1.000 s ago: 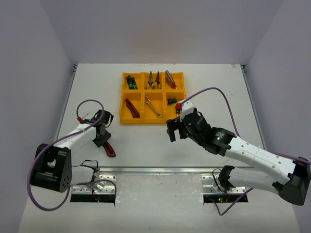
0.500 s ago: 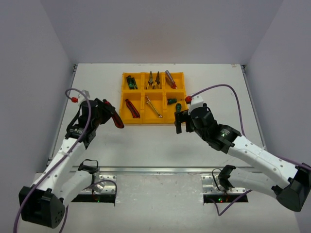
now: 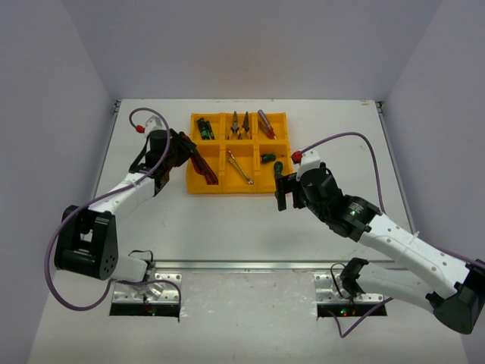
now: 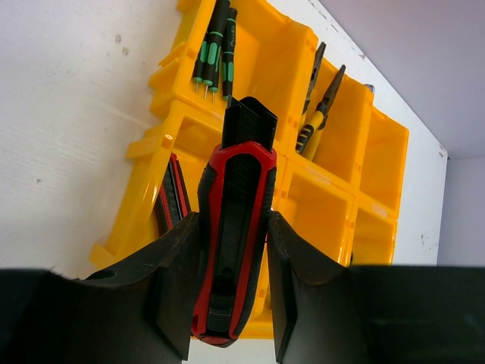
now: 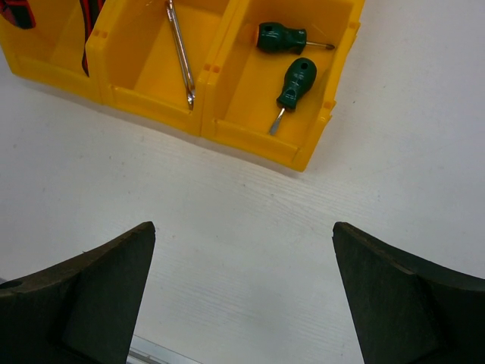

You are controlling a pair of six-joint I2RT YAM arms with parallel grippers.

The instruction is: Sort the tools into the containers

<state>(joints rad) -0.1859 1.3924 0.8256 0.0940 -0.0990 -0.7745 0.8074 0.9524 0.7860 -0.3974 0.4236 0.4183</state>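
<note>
Clamping tight, the left gripper (image 4: 233, 227) has its fingers (image 4: 178, 265) squeezed on both sides of a red-black knife (image 4: 236, 182), held above the near-left compartment of the tray (image 4: 163, 140), where a second knife (image 4: 173, 196) already lies. The right gripper (image 5: 241, 235) is spread wide and holds nothing, hovering over the table just near of the near-right compartment with its two green screwdrivers (image 5: 294, 82). A second ago the left arm was low at the near left with that knife; it has swung up to the tray. The right gripper moved slightly right.
</note>
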